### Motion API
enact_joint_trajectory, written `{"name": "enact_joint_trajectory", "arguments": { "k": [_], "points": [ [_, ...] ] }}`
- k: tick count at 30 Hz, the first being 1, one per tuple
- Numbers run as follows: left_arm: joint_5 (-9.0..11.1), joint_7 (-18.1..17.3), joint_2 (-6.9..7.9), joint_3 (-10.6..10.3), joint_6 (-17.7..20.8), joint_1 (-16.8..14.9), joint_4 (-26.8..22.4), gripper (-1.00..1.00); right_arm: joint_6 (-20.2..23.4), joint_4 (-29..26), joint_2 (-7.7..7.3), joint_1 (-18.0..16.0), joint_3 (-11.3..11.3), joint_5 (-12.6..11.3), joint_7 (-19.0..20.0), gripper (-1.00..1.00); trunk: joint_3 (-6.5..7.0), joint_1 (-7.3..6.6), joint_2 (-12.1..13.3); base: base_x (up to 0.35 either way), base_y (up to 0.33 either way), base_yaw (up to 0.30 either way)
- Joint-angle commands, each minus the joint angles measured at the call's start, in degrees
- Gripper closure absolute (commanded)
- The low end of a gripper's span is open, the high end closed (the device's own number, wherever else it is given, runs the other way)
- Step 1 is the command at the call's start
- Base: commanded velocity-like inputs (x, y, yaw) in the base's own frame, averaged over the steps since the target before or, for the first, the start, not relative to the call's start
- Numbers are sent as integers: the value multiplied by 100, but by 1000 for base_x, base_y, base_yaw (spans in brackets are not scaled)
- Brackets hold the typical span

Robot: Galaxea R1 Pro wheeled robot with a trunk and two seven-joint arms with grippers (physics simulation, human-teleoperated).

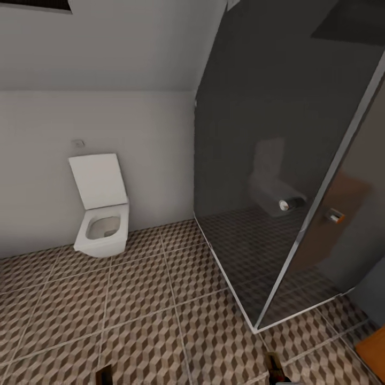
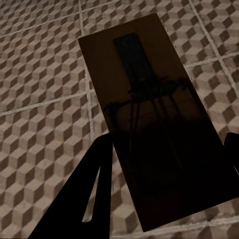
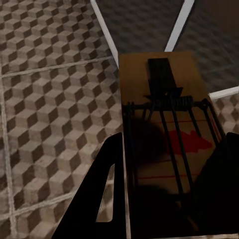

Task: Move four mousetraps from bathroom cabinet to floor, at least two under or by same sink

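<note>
In the left wrist view my left gripper [image 2: 167, 159] is shut on a mousetrap [image 2: 144, 84], a brown wooden board with dark wire, held above the cube-patterned bathroom floor [image 2: 45, 74]. The right wrist view has my right gripper [image 3: 172, 159] shut on a second mousetrap [image 3: 159, 89] with a red mark, over the floor [image 3: 50, 99] beside the shower's white sill. Both held traps peek in at the bottom of the head view, the left one [image 1: 104, 376] and the right one [image 1: 275, 369]. An orange-brown corner of the cabinet [image 1: 374, 347] shows at the lower right. The bathroom sink is out of view.
A white square toilet [image 1: 101, 224] with its lid up stands against the far wall at the left. A dark glass shower enclosure [image 1: 278, 187] with a metal frame takes up the right side. Open tiled floor [image 1: 133, 299] lies between them.
</note>
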Motion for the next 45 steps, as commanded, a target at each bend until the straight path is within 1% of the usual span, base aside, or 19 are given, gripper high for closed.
{"name": "enact_joint_trajectory", "arguments": {
  "k": [1, 45],
  "points": [
    [21, 24, -3, -48, -26, -12, 23, 100, -10, 1, 1, -2, -6, 44, -30, 100, -5, 0, -3, 0, 0, 266],
    [21, 15, -3, -56, -26, -11, 23, 100, -10, 7, 4, -2, 0, 44, -32, 100, -5, 0, -3, 0, 0, 266]
  ]
}}
